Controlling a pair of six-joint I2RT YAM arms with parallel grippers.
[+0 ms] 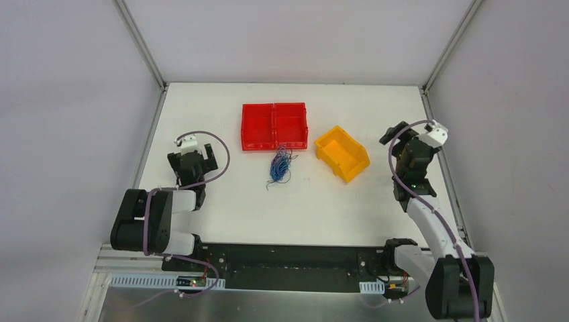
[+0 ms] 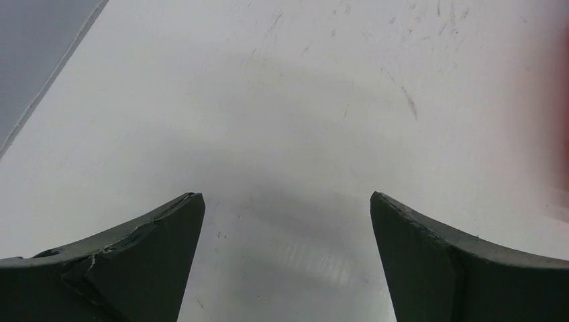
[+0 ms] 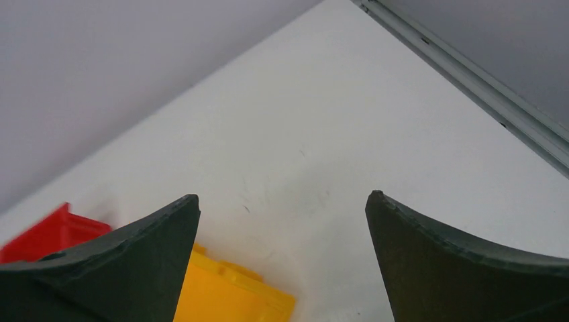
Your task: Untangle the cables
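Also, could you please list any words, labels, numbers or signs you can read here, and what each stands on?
No text can be read in any view.
The red bins, the yellow bin and the table show no print.
Any marking on the small dark board at the near edge is too small to tell.

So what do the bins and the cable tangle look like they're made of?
Red bins: probably moulded plastic, going by the flat saturated colour and crisp walls. Yellow bin: the same look. Cables: thin curly wires, blue and darker, presumably plastic-insulated; too fine to confirm.
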